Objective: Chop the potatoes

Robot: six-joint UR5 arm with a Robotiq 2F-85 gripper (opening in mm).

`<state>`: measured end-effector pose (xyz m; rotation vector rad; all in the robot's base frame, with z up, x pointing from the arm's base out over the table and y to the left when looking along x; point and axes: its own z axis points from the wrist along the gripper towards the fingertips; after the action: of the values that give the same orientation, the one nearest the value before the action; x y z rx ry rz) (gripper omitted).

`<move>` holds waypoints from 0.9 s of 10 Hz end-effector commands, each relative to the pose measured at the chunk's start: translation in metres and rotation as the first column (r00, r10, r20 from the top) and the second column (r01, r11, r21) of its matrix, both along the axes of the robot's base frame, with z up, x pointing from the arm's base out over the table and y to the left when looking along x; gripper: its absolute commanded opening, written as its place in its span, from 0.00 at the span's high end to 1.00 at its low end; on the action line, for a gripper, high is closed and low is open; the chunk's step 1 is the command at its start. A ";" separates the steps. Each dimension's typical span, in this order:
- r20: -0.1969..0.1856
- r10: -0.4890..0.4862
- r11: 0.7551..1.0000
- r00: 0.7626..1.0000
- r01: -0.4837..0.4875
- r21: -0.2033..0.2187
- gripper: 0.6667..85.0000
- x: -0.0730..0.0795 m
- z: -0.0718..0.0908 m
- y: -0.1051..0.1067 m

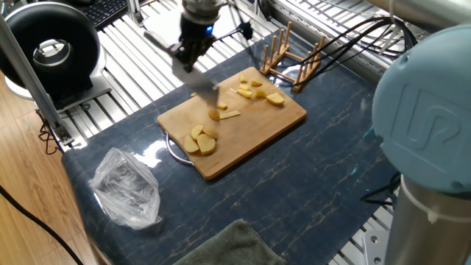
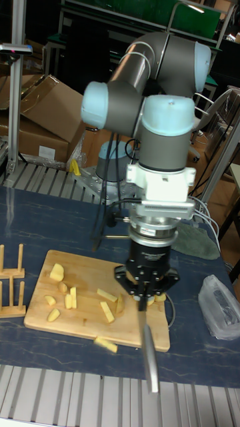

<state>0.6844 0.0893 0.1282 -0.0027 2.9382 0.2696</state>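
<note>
- Above the bamboo board's (image 1: 257, 136) far-left edge, we saw the gripper (image 1: 193, 46) with its fingers pinching a knife (image 2: 151, 357), blade angled down toward the board.
- On the board, we counted the potatoes (image 1: 200, 140) scattered in pale pieces, some at the near corner, others toward the wooden rack (image 1: 294, 59).
- We noted a plastic bag (image 1: 126, 188) beside the board.

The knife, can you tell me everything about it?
The knife is gripped by its blade, near the handle, in the gripper. Its flat, grey, metal-looking blade is blurred in the fixed view, tilting down over the left part of the bamboo board, close to the potatoes. In the tall fixed view it pokes toward the camera. Whether the blade touches anything cannot be told.
</note>
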 end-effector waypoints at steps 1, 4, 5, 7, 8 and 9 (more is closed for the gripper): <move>-0.004 -0.047 0.998 0.999 0.047 0.042 1.00 0.000 -0.003 0.020; 0.032 0.032 0.999 0.999 -0.032 0.001 1.00 0.007 -0.016 -0.006; 0.031 0.060 0.998 0.998 -0.060 -0.001 1.00 0.009 -0.015 -0.013; 0.033 0.102 0.994 0.994 -0.101 -0.040 1.00 0.014 -0.017 -0.028; 0.034 0.115 0.992 0.993 -0.113 -0.052 1.00 0.016 -0.018 -0.034; 0.038 0.122 0.991 0.992 -0.120 -0.055 1.00 0.018 -0.020 -0.038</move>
<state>0.6965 0.0645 0.1102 -0.1430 2.9161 0.2223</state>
